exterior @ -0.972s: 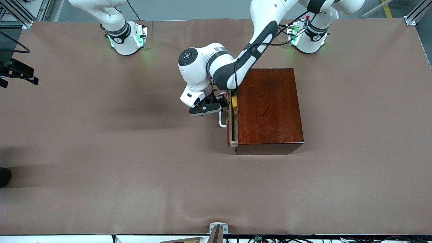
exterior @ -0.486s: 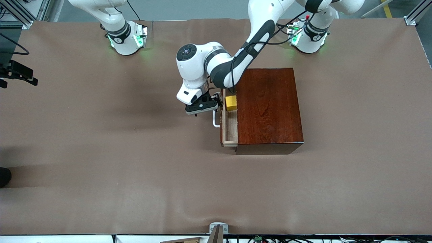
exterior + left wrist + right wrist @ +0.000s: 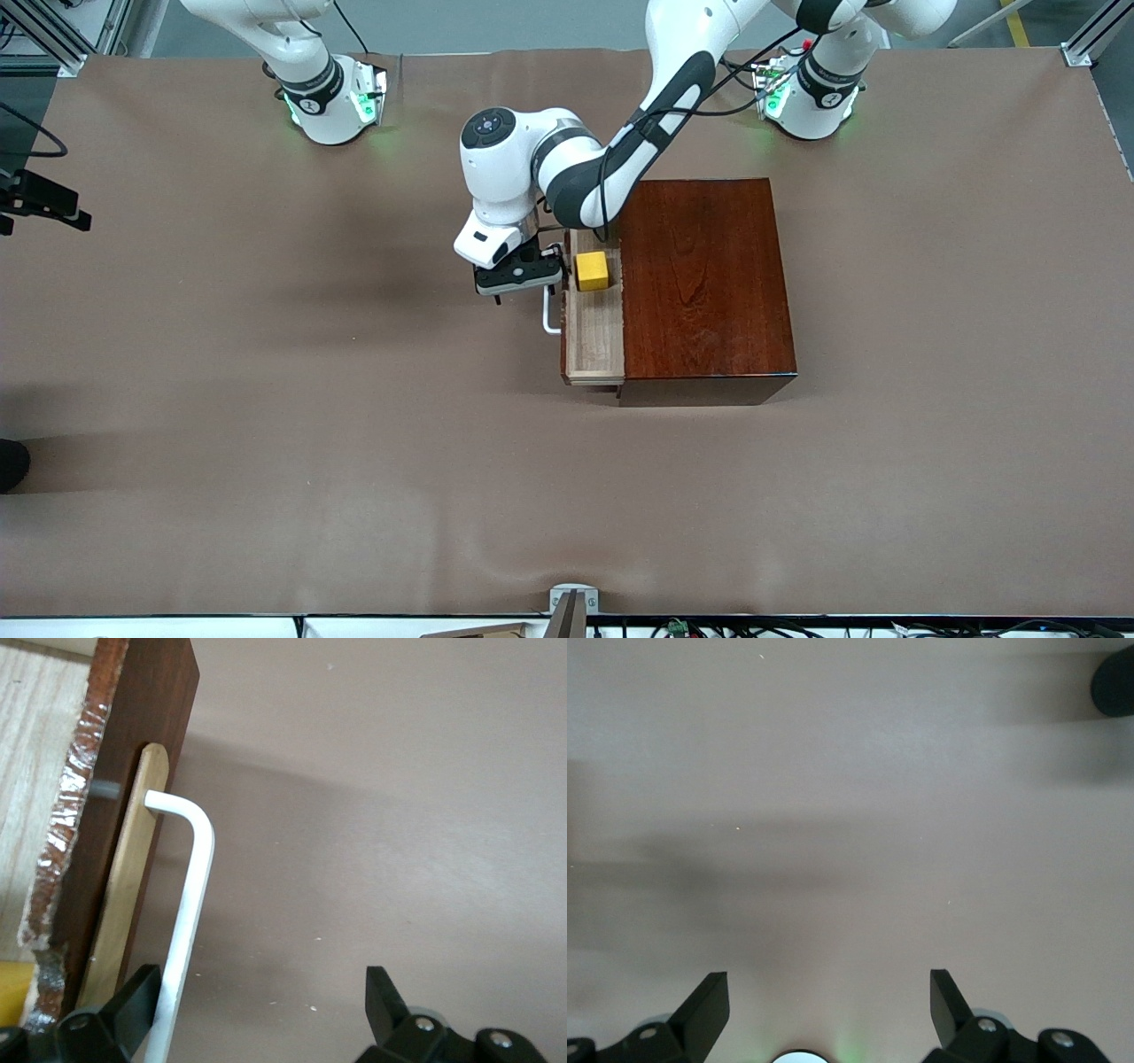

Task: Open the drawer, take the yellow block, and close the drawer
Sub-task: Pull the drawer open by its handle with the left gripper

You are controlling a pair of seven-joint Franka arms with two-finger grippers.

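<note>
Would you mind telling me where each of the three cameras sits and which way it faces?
Front view: high across the table, facing both arms' bases; shows the box, the open drawer holding the yellow block, and the left gripper at the white handle.
Left wrist view: on the left wrist, looking along its open fingers at the handle, one finger hooked inside it.
Right wrist view: on the waiting right arm, looking past the open right gripper at bare table.
Shared: front and left wrist views both show handle and drawer.

L arm reaches out from its base, elbow bent, wrist turned down, its claw [image 3: 521, 276] low over the counter [image 3: 266, 399] w/ fingers [image 3: 133, 1005] spread wide. R arm waits, its claw [image 3: 824, 1005] also wide open, pointing down at the counter
</note>
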